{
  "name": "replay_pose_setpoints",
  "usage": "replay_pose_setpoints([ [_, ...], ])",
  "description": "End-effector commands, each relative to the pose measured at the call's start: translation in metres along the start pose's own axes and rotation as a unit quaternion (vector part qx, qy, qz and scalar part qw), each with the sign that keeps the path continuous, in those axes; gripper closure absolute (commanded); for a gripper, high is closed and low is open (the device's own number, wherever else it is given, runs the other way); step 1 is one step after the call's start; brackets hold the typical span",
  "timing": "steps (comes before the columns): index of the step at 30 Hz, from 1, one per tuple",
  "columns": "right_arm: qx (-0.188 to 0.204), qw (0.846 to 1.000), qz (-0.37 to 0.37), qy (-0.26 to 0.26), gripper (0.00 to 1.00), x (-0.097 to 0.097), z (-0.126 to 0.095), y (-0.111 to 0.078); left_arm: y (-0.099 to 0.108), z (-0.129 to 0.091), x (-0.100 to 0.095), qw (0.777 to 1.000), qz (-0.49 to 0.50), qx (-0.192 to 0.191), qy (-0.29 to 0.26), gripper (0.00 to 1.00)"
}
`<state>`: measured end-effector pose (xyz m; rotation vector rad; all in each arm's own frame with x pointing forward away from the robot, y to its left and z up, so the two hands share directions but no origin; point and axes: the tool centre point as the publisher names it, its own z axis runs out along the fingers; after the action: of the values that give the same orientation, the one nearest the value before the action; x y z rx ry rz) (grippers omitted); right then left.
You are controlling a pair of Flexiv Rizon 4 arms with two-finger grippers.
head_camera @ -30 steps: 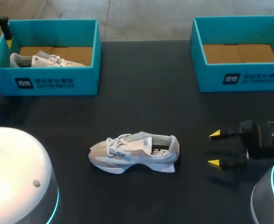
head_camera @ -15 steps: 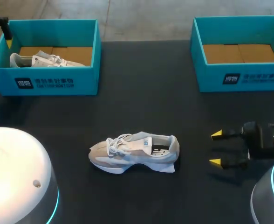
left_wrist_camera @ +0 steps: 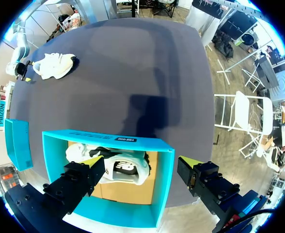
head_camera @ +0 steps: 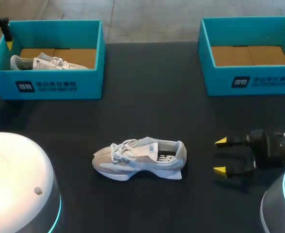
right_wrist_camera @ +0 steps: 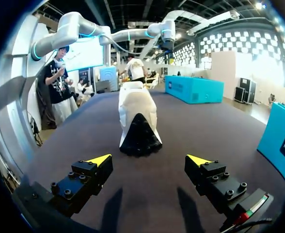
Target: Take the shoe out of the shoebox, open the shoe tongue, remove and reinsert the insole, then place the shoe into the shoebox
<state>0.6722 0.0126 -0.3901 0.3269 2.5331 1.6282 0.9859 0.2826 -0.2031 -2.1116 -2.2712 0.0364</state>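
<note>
Dark matte table (head_camera: 147, 87), two teal shoeboxes along the far edge. The sneaker (head_camera: 140, 159) is out of the box, sitting mid-table on its sole, toe toward my left side, heel toward my right arm, laces still done up, insole visible in the opening. Change over the last second: the right gripper (head_camera: 220, 156) backed off a touch, then crept forward again, so it's now slightly nearer the heel than before, near it but not touching. Jaw gap is unchanged, fingers spread wide with nothing between them. I read that as lining up on the heel; tongue and insole steps not started. Pose: right arm low over the table, fingers tilted somewhat down and pointing straight at the heel, sneaker dead ahead in the wrist view. The left gripper (left_wrist_camera: 141, 161) hasn't moved; it hangs above the left shoebox (head_camera: 45, 85) looking straight down, fingers apart, empty. A second sneaker (head_camera: 40, 62) lies in that box. The right shoebox (head_camera: 251, 80) shows only its cardboard floor.
</note>
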Motion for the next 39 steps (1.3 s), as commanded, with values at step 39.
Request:
replay_pose_setpoints([
  [39,-0.036,0.999,0.023,-0.005,0.0,0.013,0.093,0.023,-0.001,0.0,0.001,1.0,0.001,-0.001,0.001,0.0],
])
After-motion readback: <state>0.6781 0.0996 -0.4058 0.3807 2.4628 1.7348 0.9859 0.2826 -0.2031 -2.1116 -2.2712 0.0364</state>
